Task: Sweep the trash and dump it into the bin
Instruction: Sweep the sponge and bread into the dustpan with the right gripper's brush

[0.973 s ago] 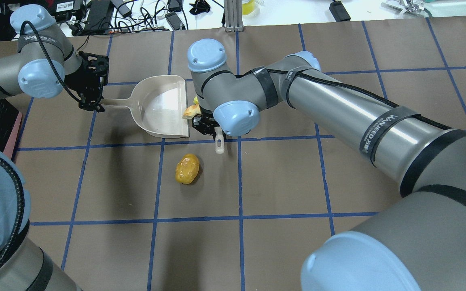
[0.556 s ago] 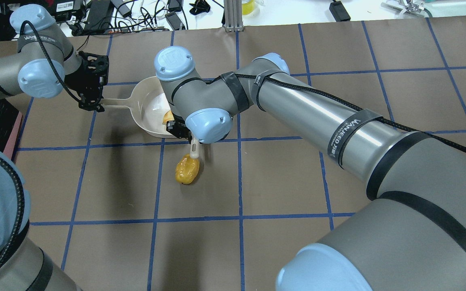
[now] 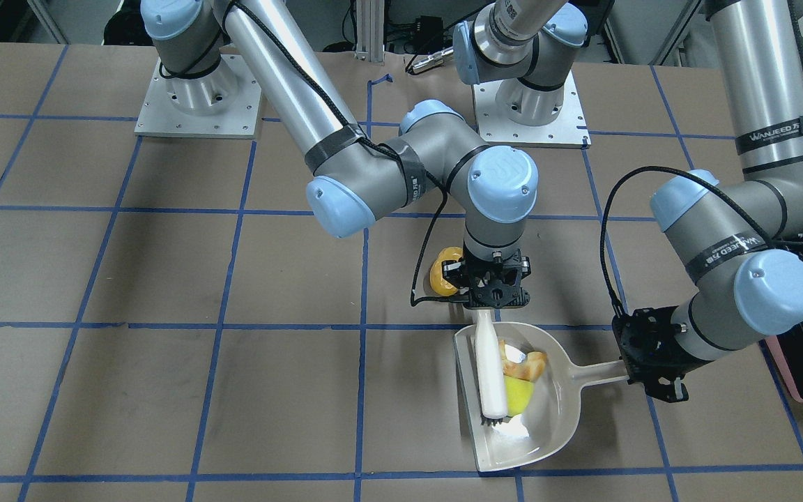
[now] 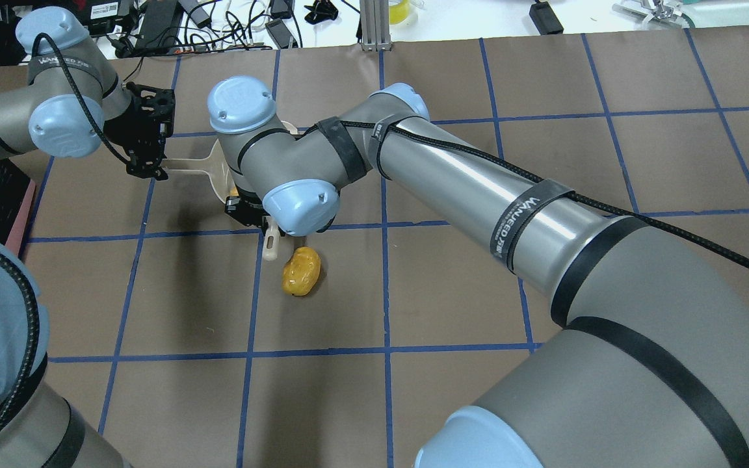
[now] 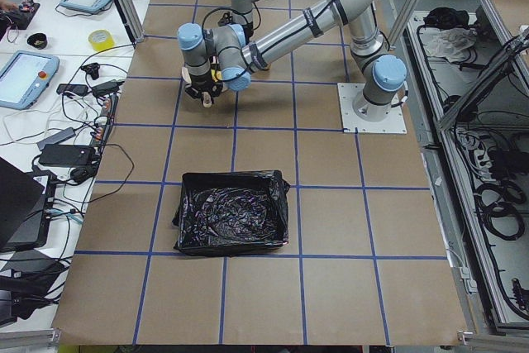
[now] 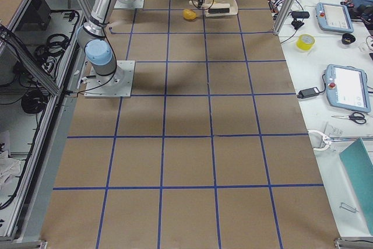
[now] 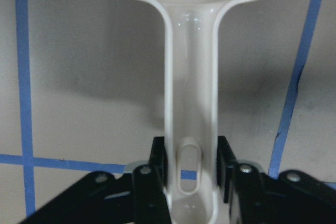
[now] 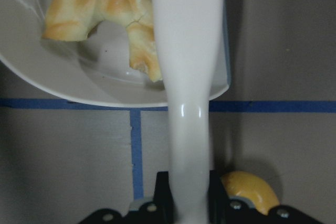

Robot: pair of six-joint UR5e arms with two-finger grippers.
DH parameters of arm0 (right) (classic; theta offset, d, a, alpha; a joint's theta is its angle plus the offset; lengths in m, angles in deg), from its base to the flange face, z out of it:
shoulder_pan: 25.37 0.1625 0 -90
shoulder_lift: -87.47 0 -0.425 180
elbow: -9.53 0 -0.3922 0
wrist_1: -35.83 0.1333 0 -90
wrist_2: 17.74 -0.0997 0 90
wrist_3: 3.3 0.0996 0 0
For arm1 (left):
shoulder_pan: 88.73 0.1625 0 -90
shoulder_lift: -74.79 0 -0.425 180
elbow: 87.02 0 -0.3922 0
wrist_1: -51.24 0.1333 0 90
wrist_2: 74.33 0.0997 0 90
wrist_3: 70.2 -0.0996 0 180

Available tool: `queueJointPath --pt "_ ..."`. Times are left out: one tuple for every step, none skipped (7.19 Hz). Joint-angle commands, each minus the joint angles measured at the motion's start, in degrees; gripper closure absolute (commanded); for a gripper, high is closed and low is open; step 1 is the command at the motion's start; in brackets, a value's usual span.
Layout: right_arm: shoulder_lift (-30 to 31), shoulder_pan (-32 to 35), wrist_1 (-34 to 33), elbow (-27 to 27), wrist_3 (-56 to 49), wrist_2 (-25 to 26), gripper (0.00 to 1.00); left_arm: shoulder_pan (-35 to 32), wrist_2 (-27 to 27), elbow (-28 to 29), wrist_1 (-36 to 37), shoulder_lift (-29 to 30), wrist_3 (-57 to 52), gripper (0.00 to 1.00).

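Observation:
The off-white dustpan (image 3: 558, 418) is tilted with its handle held up off the table, and my left gripper (image 3: 635, 376) is shut on its handle (image 7: 191, 129). My right gripper (image 3: 491, 301) is shut on a white brush (image 3: 491, 376) whose bristle end reaches inside the pan. Two pieces of trash lie in the pan beside the brush: the tan croissant piece (image 3: 523, 364) and the yellow wedge (image 3: 518, 396). The amber lump (image 4: 301, 271) sits on the table outside the pan, just behind the right gripper. The bin (image 5: 233, 212) with its black bag stands apart, on my left side.
Blue tape lines grid the brown table. The right arm's elbow (image 4: 296, 205) hangs over the dustpan and hides most of it in the overhead view. Cables and monitors lie beyond the far table edge (image 4: 218, 26). The arm bases (image 3: 527, 104) stand at the robot's side.
The right arm swung the brush leftward in the overhead view, carrying the croissant piece and yellow wedge into the dustpan. The left arm, the dustpan and the amber lump stayed put.

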Motion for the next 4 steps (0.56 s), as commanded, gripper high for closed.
queueJointPath --pt "0.49 0.31 3.60 -1.86 -0.25 0.72 1.00 0.09 0.07 0.00 0.00 -0.73 -2.45 1.00" --pt "1.63 -0.64 4.06 -1.77 -1.22 0.82 1.00 0.18 0.07 0.00 0.00 -0.82 -2.56 1.00" --pt "2.51 -1.52 5.02 -1.25 -3.40 1.26 1.00 0.52 0.07 -0.09 -0.09 -1.08 -2.91 1.00" --pt "3.30 -2.84 7.64 -1.24 -6.04 3.61 1.00 1.49 0.16 -0.26 -0.52 -1.70 -5.52 1.00"
